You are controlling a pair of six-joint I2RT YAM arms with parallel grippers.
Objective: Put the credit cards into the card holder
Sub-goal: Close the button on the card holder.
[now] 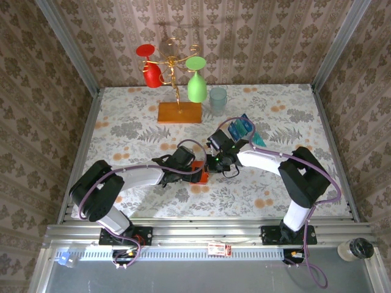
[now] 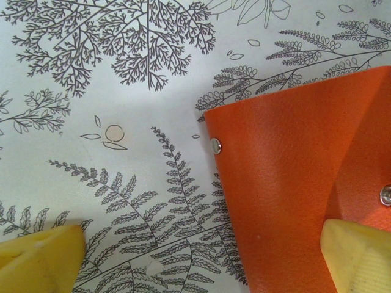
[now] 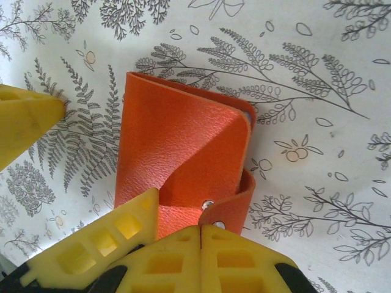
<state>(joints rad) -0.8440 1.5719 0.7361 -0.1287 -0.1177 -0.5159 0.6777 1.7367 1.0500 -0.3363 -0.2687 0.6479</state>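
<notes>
The orange-red card holder (image 3: pixel 183 146) lies on the fern-print table, its cover curled up and partly unfolded. In the right wrist view my right gripper (image 3: pixel 200 231) is shut on the holder's snap flap at its near edge. My left gripper (image 2: pixel 201 244) is open and straddles the holder's left edge. One yellow finger (image 2: pixel 360 256) rests on the orange cover and the other (image 2: pixel 36 256) sits over bare cloth. From above, both grippers (image 1: pixel 186 165) (image 1: pixel 212 162) meet at the holder (image 1: pixel 199 175) in mid-table. The blue and teal credit cards (image 1: pixel 245 129) lie behind the right arm.
A wooden stand base (image 1: pixel 179 113) with a gold rack holding a red glass (image 1: pixel 151 72) and a green glass (image 1: pixel 196 84) stands at the back. A translucent cup (image 1: pixel 218 101) is beside it. Patterned walls close in three sides.
</notes>
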